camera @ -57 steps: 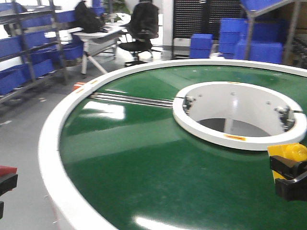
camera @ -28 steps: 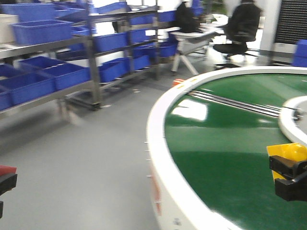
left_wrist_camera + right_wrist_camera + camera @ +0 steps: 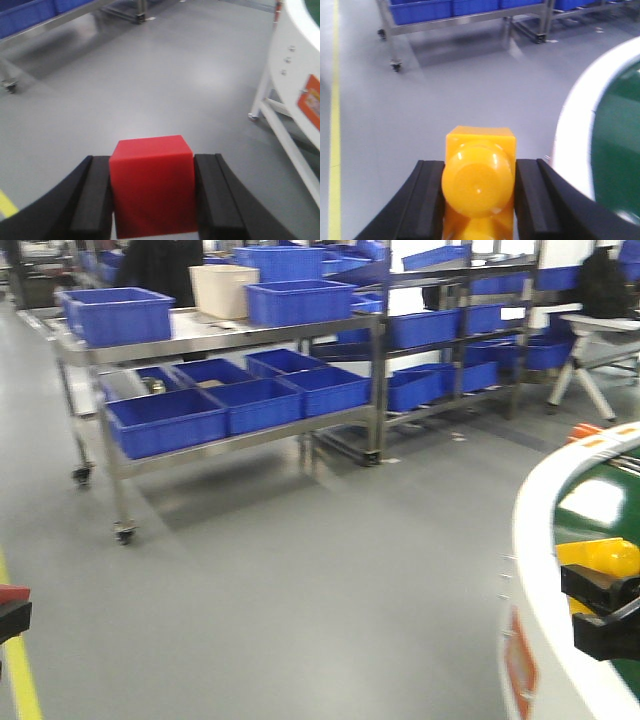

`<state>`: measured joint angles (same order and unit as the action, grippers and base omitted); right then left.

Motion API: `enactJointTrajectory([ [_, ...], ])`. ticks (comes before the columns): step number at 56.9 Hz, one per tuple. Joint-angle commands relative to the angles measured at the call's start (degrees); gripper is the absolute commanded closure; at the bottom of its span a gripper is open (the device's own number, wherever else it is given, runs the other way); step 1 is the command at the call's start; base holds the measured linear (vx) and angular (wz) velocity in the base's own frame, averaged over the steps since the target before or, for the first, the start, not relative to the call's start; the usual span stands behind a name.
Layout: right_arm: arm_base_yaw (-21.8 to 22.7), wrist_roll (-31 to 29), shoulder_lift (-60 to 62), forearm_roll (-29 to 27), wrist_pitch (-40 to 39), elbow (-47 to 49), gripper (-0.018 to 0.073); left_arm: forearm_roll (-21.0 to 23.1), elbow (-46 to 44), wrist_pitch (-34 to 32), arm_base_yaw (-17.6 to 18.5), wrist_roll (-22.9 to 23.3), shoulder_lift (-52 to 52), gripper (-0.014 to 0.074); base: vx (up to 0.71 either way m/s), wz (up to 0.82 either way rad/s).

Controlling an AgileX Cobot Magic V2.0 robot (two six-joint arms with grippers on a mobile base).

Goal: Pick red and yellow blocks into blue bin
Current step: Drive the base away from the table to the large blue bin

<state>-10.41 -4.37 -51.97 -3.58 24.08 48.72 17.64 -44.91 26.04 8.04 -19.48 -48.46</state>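
Wrist views, grippers (image 3: 152, 167) (image 3: 479, 170) level, clamping cube (image 3: 151, 190), brick (image 3: 478, 185)

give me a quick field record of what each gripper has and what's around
left gripper: shut on red cube
right gripper: shut on yellow brick
blocks: both held, neither in a bin
ahead: steel cart carrying blue crates and beige tub
right side: white-rimmed green round table

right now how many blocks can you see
2. The red cube is clamped in the jaws of the left gripper; the yellow studded brick in those of the right gripper. Others may lie out of frame.
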Motion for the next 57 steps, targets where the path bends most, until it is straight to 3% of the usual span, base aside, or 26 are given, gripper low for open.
enactJointTrajectory([
  [1, 0.3, -0.7, 0.6, 0.1, -4.9, 1.7, 0.0569, 1.1, -1.7, -4.3, 0.3, 0.5, 1.0, 0.0596, 0.1, 0.61],
  [24, 0.3, -0.7, 0.6, 0.1, -4.8, 1.7, 0.0569, 1.1, -1.7, -4.2, 0.3, 0.5, 1.0, 0.0595, 0.17, 0.45],
  [57, 0.3, -0.7, 0.6, 0.1, -4.8, 1.7, 0.0569, 1.1, -1.7, -4.1, 0.3, 0.5, 1.0, 0.0594, 0.27, 0.22],
])
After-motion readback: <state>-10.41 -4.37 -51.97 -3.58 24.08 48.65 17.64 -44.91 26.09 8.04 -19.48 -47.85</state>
